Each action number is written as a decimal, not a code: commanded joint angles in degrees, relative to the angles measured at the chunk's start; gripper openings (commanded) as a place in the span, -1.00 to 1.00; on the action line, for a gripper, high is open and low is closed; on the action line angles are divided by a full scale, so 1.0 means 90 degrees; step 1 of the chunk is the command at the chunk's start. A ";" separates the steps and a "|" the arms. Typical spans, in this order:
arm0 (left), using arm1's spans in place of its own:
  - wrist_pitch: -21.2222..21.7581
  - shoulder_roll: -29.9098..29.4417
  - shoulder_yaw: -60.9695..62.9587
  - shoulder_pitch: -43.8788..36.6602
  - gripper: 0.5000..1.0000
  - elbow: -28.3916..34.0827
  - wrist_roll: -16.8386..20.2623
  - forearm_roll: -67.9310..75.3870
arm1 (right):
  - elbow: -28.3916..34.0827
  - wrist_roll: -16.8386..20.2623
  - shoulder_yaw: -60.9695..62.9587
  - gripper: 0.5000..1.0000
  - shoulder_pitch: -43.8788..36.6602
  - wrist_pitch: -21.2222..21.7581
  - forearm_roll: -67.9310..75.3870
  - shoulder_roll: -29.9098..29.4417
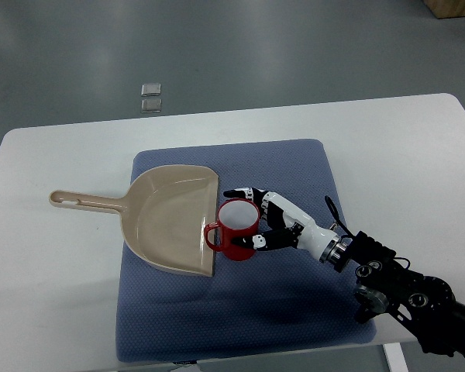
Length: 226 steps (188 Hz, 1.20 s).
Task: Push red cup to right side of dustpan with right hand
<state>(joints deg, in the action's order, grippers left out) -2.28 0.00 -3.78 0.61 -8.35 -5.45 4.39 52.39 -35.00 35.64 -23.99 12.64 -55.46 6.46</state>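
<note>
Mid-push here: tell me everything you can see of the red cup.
The red cup looks like glossy plastic, with a pale inside, apparently empty. It stands upright on the blue mat, its handle pointing left against the beige dustpan's open right edge. The right hand wraps its right side, fingers at the rim and base.

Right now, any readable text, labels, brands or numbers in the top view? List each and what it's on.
None readable.
Red cup: no print visible.
Beige dustpan: plain, no label seen.
Blue mat: textured only, no text.
Right robot hand: no markings legible.
Two small clear squares on the floor: too small to tell if they carry any print.
</note>
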 commanded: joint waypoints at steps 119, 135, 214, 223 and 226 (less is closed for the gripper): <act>0.0000 0.0000 0.0000 0.0000 1.00 0.0000 0.0000 0.0000 | 0.0322 0.0000 -0.0327 0.54 0.0029 0.0061 -0.0049 0.0425; 0.0000 0.0000 0.0000 0.0000 1.00 0.0000 0.0000 0.0000 | 0.0312 0.0000 -0.0318 0.54 0.0019 0.0080 -0.0049 0.0473; 0.0000 0.0000 0.0000 0.0000 1.00 0.0000 0.0000 0.0000 | 0.0254 0.0000 -0.0279 0.54 -0.0029 0.0090 -0.0020 0.0610; 0.0000 0.0000 0.0000 0.0000 1.00 0.0000 0.0000 0.0000 | 0.0244 0.0000 -0.0249 0.54 -0.0029 0.0090 -0.0001 0.0659; 0.0000 0.0000 0.0000 0.0000 1.00 0.0000 0.0000 0.0000 | 0.0254 0.0000 -0.0240 0.54 -0.0029 0.0090 0.0000 0.0679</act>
<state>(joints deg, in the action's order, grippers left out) -2.29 0.00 -3.78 0.62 -8.35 -5.45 4.39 54.76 -35.00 33.01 -24.19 13.42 -55.69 11.87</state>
